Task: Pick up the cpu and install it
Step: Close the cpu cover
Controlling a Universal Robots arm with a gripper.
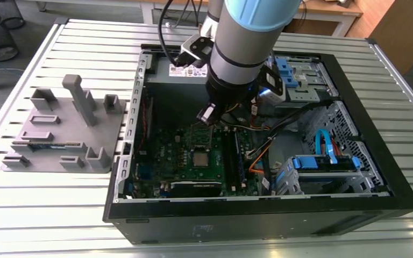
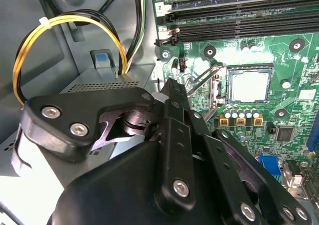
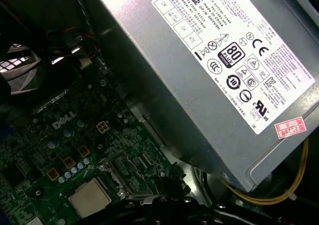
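Observation:
The cpu (image 1: 200, 159) is a small silvery square lying flat in the metal-framed socket of the green circuit board (image 1: 185, 172), inside the open computer case. It also shows in both wrist views, as the cpu (image 2: 250, 85) and the cpu (image 3: 89, 198). My gripper (image 1: 216, 119) hangs inside the case above the board, a little toward the power supply from the socket and apart from the chip. Its black linkage (image 2: 172, 135) fills the foreground of the second wrist view, with the tip near the socket's thin metal lever (image 2: 199, 81). Nothing shows in its grasp.
The grey power supply (image 3: 224, 60) stands close beside the gripper, with yellow cables (image 2: 70, 20) looping next to it. Black memory slots (image 2: 234, 20) run past the socket. Drive cages with blue parts (image 1: 321, 161) fill the exterior view's right. A grey block tray (image 1: 63, 134) stands outside the case.

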